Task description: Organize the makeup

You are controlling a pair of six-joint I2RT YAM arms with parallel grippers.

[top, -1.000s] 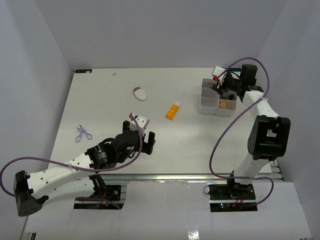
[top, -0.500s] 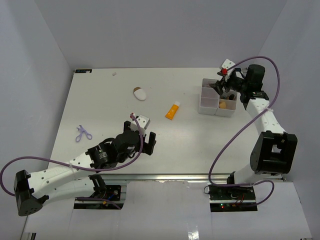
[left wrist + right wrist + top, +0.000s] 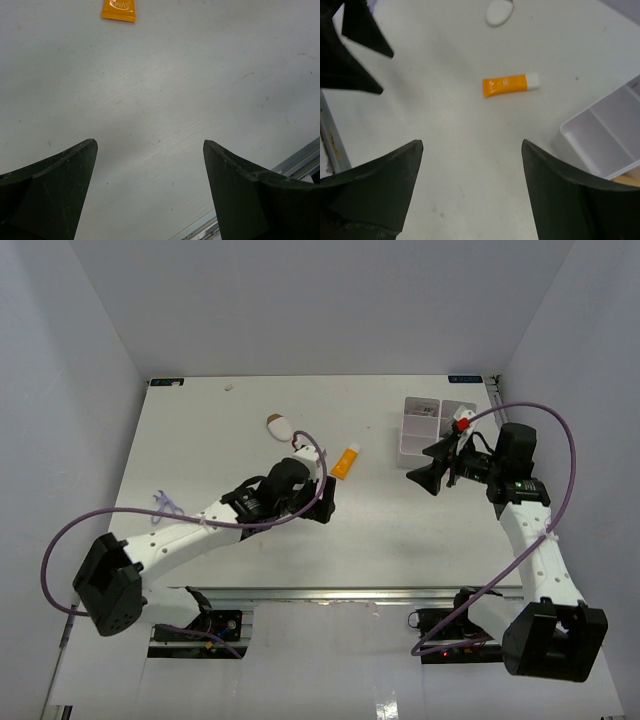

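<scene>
Just ahead of the wide-spread left gripper [image 3: 150,145] lies the orange tube [image 3: 118,10], untouched; right gripper [image 3: 470,145] gapes too.

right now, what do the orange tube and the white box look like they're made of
Orange tube: likely soft plastic, smooth with a slight sheen; one end is crimped flat, the white cap looks harder.
White box: likely thin rigid plastic, matte; straight slim walls and dividers.
</scene>
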